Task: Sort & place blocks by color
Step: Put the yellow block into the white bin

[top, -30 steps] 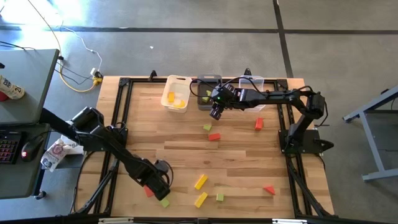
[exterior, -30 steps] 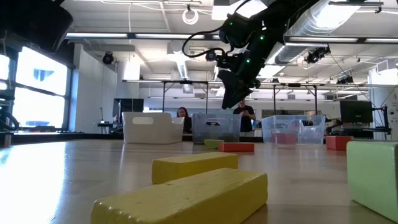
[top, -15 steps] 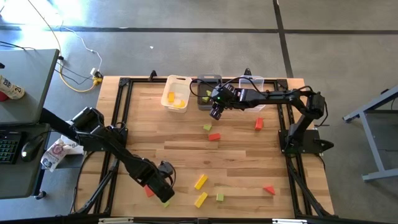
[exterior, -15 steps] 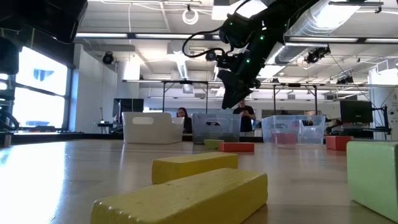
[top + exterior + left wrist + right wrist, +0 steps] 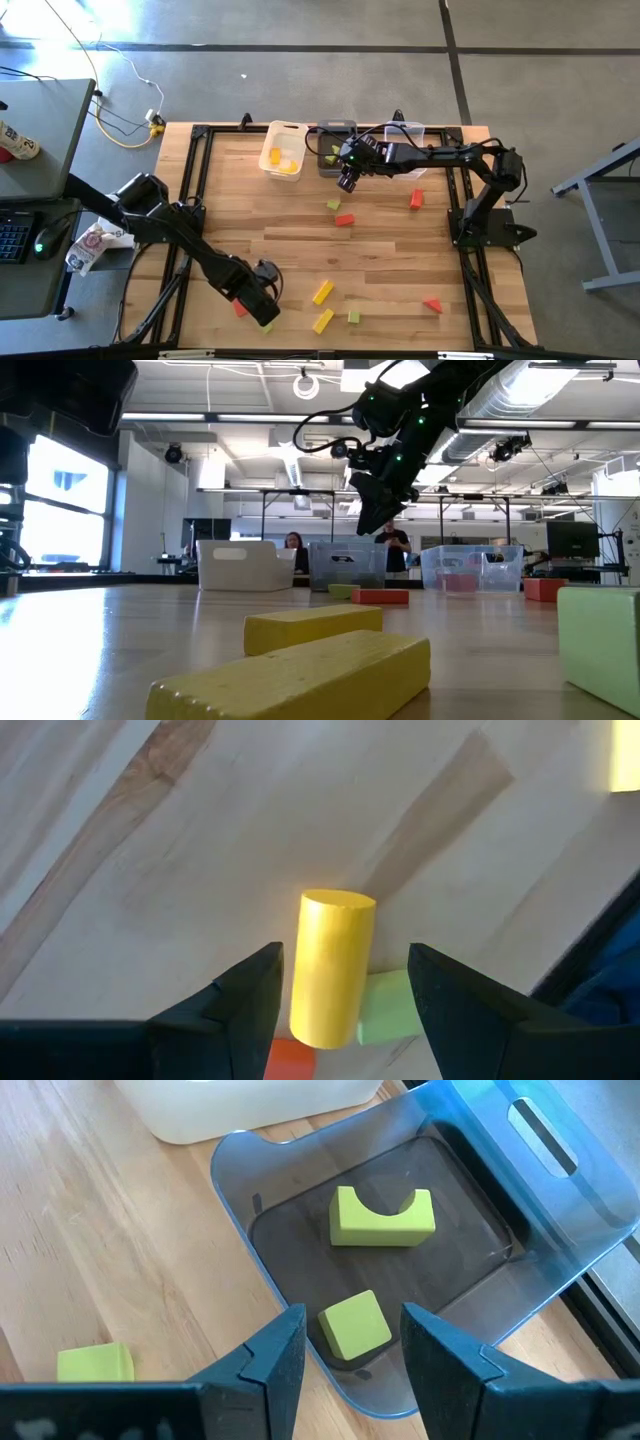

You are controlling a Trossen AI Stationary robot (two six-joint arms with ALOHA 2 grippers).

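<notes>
Near edge of the table (image 5: 300, 210), left gripper (image 5: 340, 995): jaws wide, straddling a yellow cylinder (image 5: 330, 965) lying on the wood, nothing gripped yet. Cylinder centred between the fingers, a green block (image 5: 385, 1020) touching its far side and a red block (image 5: 290, 1060) just behind. Best to drop straight down, close across the cylinder's round flanks only, keep the finger tip clear of the green neighbour, then lift before swinging toward the white bin (image 5: 283, 150).

Further right along that edge, two yellow bars (image 5: 322, 292), a small green cube (image 5: 353, 317) and a red wedge (image 5: 432, 304) lying loose.

At the far edge, right gripper (image 5: 345, 1345) hovering above the grey bin (image 5: 250, 1180), fingers apart and empty; two green blocks (image 5: 382, 1217) on the bin floor below, one (image 5: 354, 1323) directly between the fingers.
</notes>
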